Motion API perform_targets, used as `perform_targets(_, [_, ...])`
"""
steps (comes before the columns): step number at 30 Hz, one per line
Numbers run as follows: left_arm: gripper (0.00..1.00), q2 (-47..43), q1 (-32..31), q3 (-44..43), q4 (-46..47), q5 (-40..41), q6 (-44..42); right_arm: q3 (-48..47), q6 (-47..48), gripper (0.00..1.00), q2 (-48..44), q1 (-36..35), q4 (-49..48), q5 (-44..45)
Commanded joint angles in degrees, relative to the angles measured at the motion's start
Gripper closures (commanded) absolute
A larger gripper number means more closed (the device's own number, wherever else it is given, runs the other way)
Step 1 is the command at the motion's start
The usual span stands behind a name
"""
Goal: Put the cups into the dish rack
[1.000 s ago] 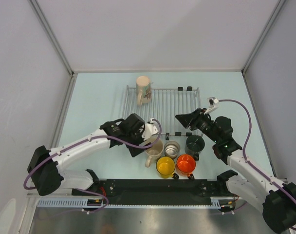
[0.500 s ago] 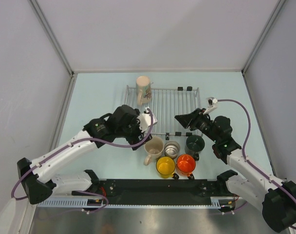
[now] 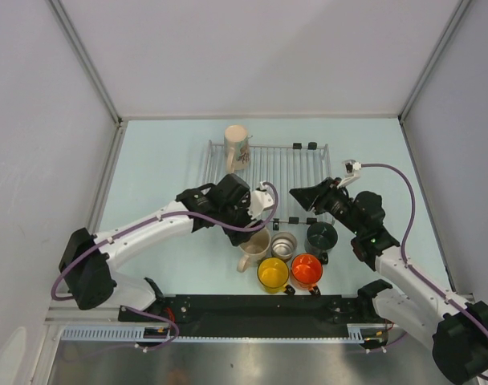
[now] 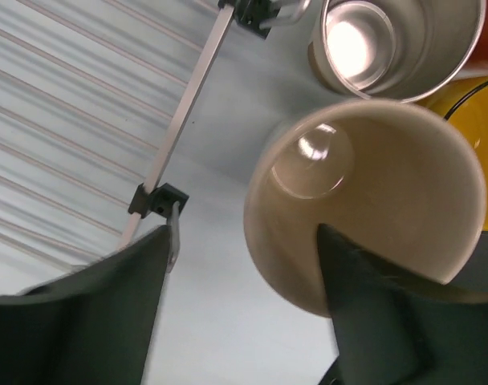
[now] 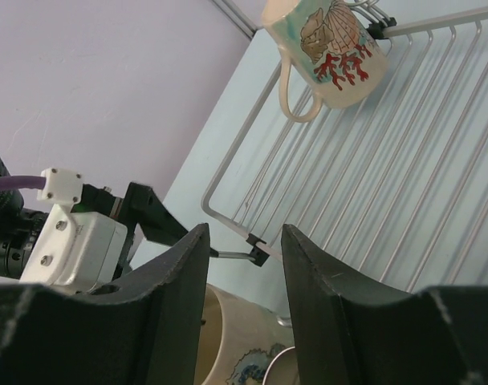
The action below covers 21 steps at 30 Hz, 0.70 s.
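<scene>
A pale blue-green table (image 3: 156,176) sits inside white walls, with the dish rack (image 3: 296,172) at its far middle. Only the patterned cream cup (image 3: 237,148) is loaded, at the rack's far left corner. The plain cream cup (image 4: 364,200) stands just near of the rack's near rail, touching or almost touching the steel cup (image 3: 283,245), with the yellow cup (image 3: 273,273), orange cup (image 3: 307,270) and dark green cup (image 3: 320,237) close by. The left gripper (image 4: 242,265) has swung back over this cup after pulling away to the left half a second ago. Its jaws are narrowing but not yet clamped, one finger over the mouth and one outside the wall, so a pick-up looks about to begin. No cup has shifted. The right gripper (image 5: 244,241) hangs unmoved over the rack's near edge, half-parted and holding nothing.
</scene>
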State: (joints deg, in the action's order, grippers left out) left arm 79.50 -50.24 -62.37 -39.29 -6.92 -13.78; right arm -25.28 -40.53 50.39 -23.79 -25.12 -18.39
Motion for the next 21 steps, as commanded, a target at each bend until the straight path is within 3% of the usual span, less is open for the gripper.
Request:
perform_targets(1, [0.39,0.4,-0.2,-0.1,2.9,-3.6,1.0,-0.4,-0.7,0.54,-0.2,0.5,-1.2,0.2])
perform_targets(3, [0.48,0.9,-0.2,-0.3,2.6,-4.2,1.1,-0.3,-0.7,0.55,-0.3,0.7,-1.2,0.2])
perform_targets(13, [0.48,4.5,-0.2,1.0,2.6,-5.7,0.8,-0.1,-1.2,0.56,-0.3,1.3,-1.1,0.2])
perform_targets(16, [0.53,5.8,-0.2,1.4,2.8,-5.9,0.3,0.0,-1.4,0.57,-0.5,1.6,-1.0,0.3])
perform_targets(20, [0.77,7.2,-0.2,1.6,2.9,-6.8,0.0,0.0,-1.7,0.57,-0.3,1.9,-1.0,0.1])
perform_targets(21, [0.93,7.3,-0.2,1.6,2.9,-6.7,-0.1,0.0,-1.7,0.57,-0.2,2.0,-1.1,0.0])
